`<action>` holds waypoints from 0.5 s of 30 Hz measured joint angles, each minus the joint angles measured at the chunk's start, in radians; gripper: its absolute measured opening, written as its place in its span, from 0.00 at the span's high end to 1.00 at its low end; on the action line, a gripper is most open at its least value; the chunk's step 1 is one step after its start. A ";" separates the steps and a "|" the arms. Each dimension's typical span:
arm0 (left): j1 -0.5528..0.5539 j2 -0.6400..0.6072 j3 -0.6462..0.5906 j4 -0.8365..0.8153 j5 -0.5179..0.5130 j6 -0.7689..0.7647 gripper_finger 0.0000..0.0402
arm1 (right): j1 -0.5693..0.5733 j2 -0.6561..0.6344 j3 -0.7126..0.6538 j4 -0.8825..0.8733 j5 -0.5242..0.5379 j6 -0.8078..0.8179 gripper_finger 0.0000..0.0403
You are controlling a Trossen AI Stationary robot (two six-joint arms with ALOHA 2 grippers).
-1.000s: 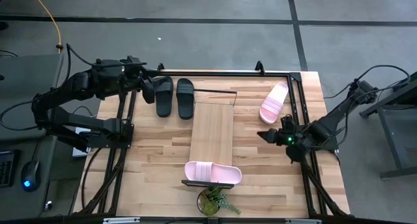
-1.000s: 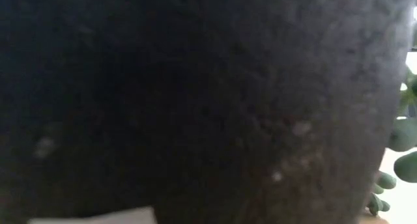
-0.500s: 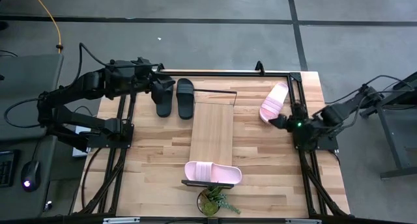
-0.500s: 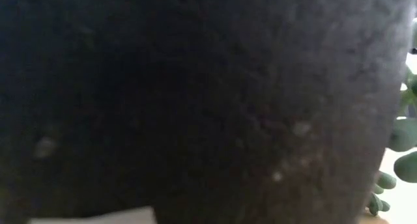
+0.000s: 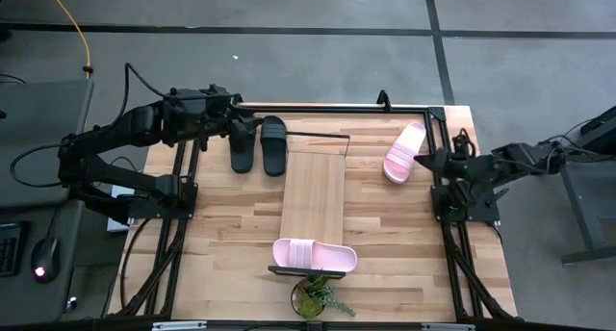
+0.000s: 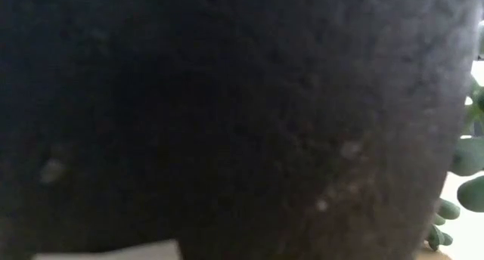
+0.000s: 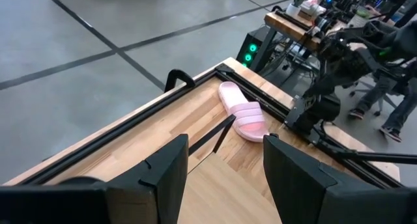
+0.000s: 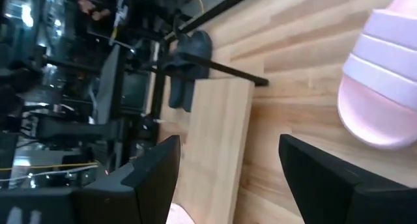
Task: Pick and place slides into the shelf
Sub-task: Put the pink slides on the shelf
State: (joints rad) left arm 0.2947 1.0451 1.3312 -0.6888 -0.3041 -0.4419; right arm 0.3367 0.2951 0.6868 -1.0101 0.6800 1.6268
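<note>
Two black slides (image 5: 274, 143) lie side by side on the table at the far left of the shelf (image 5: 313, 191), a light wood plank with black end bars. My left gripper (image 5: 247, 129) hovers open over the left black slide (image 5: 241, 153), with nothing between its fingers (image 7: 225, 178). One pink slide (image 5: 315, 256) lies crosswise on the shelf's near end. The other pink slide (image 5: 405, 150) rests sole down on the table at the far right. My right gripper (image 5: 430, 163) stands open just right of it, and its wrist view shows that slide (image 8: 384, 97) close ahead.
A small potted plant (image 5: 318, 297) stands at the table's near edge, and its dark pot (image 6: 227, 116) fills the low view. Black frame rails (image 5: 183, 196) run along the table's left, right and far sides. Bare wood (image 5: 231, 235) lies between the shelf and the left rail.
My right gripper has pulled back toward the table's right edge and far side, rising a little, and now stands by the far pink slide. My left gripper has shifted slightly rightward over the black slides. No slide has moved.
</note>
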 joint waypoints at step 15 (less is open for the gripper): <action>0.001 -0.002 0.000 0.005 -0.029 0.042 0.54 | -0.224 0.029 0.000 0.433 0.058 -0.414 0.38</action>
State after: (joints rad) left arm 0.2955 1.0435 1.3312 -0.6842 -0.3328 -0.3996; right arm 0.1131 0.3243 0.6872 -0.5773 0.7381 1.2132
